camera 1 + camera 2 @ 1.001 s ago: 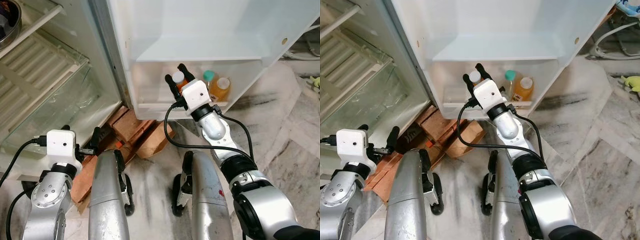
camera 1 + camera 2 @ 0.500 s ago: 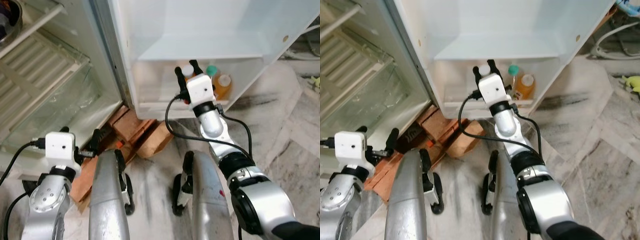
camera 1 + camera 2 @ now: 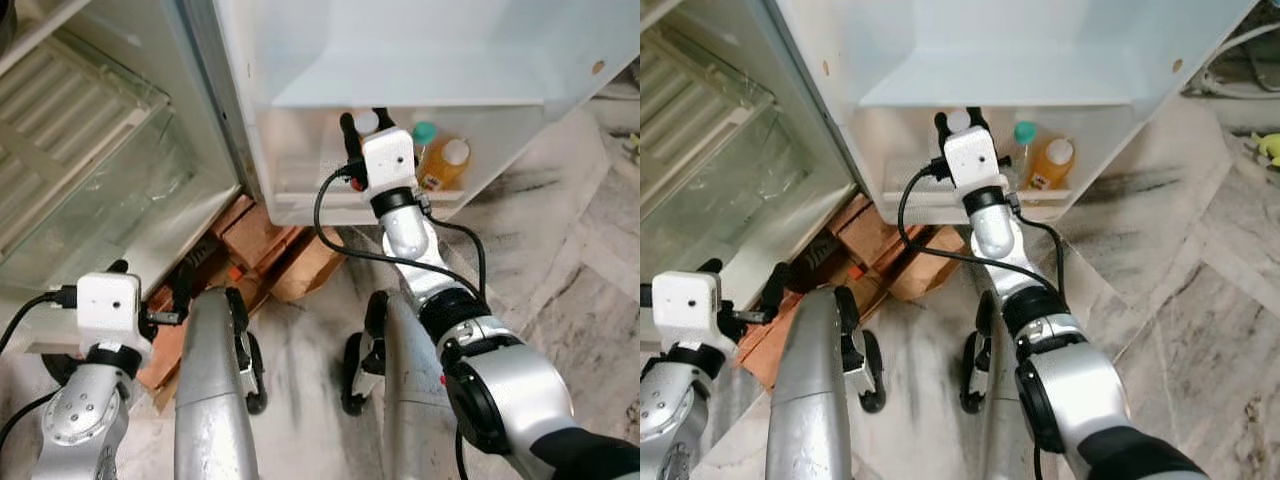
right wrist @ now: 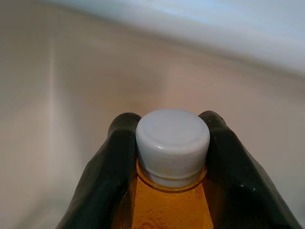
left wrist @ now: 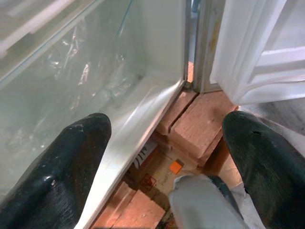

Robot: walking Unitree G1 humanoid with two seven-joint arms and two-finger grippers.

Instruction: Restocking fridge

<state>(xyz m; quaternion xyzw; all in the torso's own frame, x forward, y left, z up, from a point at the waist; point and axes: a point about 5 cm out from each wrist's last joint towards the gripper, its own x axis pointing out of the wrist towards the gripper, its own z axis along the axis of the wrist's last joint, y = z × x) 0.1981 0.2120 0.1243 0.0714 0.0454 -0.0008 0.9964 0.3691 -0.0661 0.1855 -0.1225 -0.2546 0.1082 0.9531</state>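
My right gripper [image 3: 364,122] is shut on an orange juice bottle [image 4: 171,205] with a white cap [image 4: 172,140], holding it inside the lower shelf of the open fridge door [image 3: 300,190]. Two more bottles stand in that shelf to its right: one with a green cap [image 3: 424,133] and an orange one with a white cap [image 3: 446,163]. My left gripper [image 5: 167,152] hangs low beside the fridge body, fingers [image 5: 66,157] spread open with nothing between them, pointing at the glass crisper drawer [image 5: 71,81] and the bricks under the fridge.
Bricks and cardboard [image 3: 265,255] prop up the fridge base. The fridge interior with wire shelf and glass drawer [image 3: 90,170] is on the left. Marble floor [image 3: 560,250] spreads to the right, under the door. My own legs [image 3: 215,400] stand below.
My right gripper has carried the bottle forward and deeper into the door shelf, next to the other bottles. The head camera has tilted, shifting the whole scene. The left arm has dropped slightly.
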